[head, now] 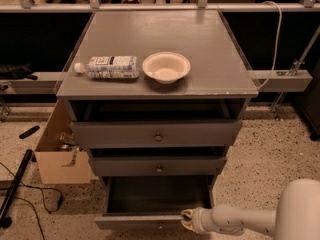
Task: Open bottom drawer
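The bottom drawer of the grey cabinet is pulled out, and its dark grey interior shows. Its thin front panel runs along the lower edge of the view; its knob shows faintly. My gripper is at the right end of that front panel, at the end of my white arm that comes in from the lower right. The two wider drawers above, top and middle, each show a small round knob and stand slightly out.
A plastic water bottle lies on the cabinet top beside a white bowl. An open cardboard box stands on the floor left of the cabinet. A black cable and a dark pole lie at the far left.
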Available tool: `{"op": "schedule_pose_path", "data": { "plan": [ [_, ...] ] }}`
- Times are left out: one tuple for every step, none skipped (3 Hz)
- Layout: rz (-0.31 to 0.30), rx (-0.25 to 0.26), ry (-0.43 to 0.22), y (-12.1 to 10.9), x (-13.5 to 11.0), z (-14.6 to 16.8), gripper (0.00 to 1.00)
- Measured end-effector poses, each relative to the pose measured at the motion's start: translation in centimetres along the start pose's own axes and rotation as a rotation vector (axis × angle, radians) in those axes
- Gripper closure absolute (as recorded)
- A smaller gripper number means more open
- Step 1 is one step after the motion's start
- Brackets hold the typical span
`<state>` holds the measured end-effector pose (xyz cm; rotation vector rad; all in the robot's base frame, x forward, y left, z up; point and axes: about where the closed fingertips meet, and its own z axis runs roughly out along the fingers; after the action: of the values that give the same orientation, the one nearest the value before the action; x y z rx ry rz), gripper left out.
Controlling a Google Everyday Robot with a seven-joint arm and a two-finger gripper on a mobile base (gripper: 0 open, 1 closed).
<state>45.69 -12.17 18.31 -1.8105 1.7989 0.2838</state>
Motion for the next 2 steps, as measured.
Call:
{"op": "schedule_pose_path", "data": {
  "plan": [
    [0.0,0.0,0.0,0.0,0.0,0.0,0.54],
    [0.0,0.0,0.0,0.0,0.0,0.0,0.31]
  ]
}}
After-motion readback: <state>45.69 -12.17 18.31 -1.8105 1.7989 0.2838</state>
